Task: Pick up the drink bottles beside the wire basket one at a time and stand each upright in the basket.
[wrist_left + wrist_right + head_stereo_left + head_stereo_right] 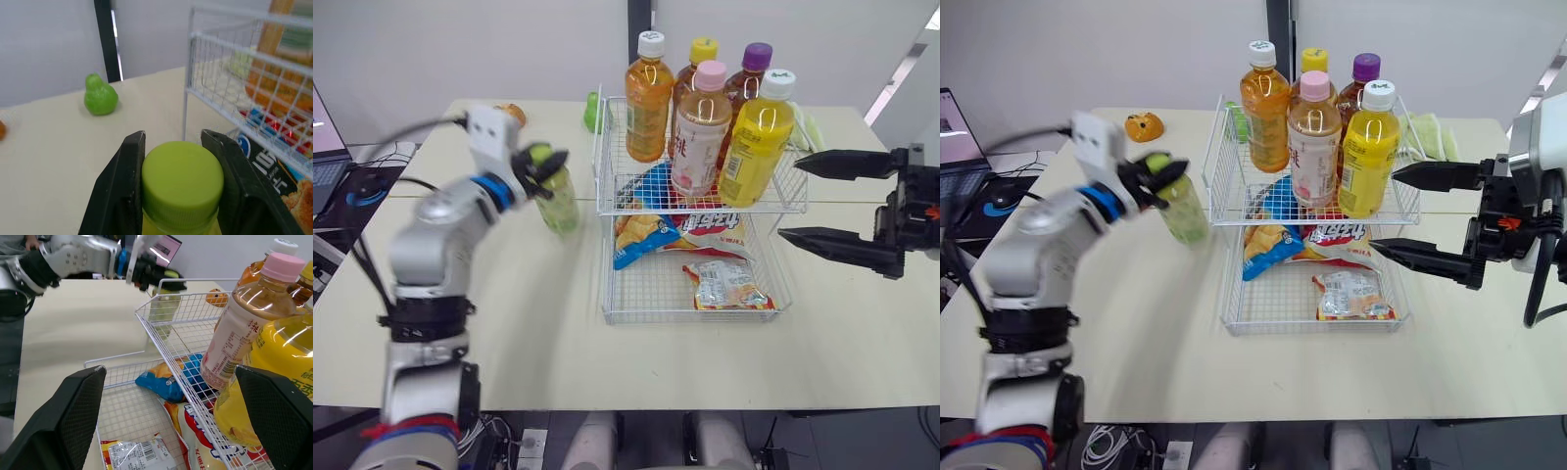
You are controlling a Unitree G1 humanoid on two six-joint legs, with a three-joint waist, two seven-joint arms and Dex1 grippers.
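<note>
Over the table, in the head views, the left gripper [540,164] pinches the cap of a green drink bottle [558,206]. This bottle leans a little and sits just beside the left wall of the wire basket [619,188], outside it. I cannot tell whether its base touches the table [509,323]. Five bottles [701,137] stand upright in the basket's upper tier, and snack bags [724,284] lie in the lower one. The right gripper [787,199] hovers at the basket's right side, spread wide and holding nothing.

From the left wrist, both black fingers [122,191] press against the lime cap [182,181]. A small green pear-shaped toy [100,95] lies further off on the table.

From the right wrist, that gripper's two fingers [73,416] are well apart, and the green drink bottle shows through the mesh on the basket's far side.
</note>
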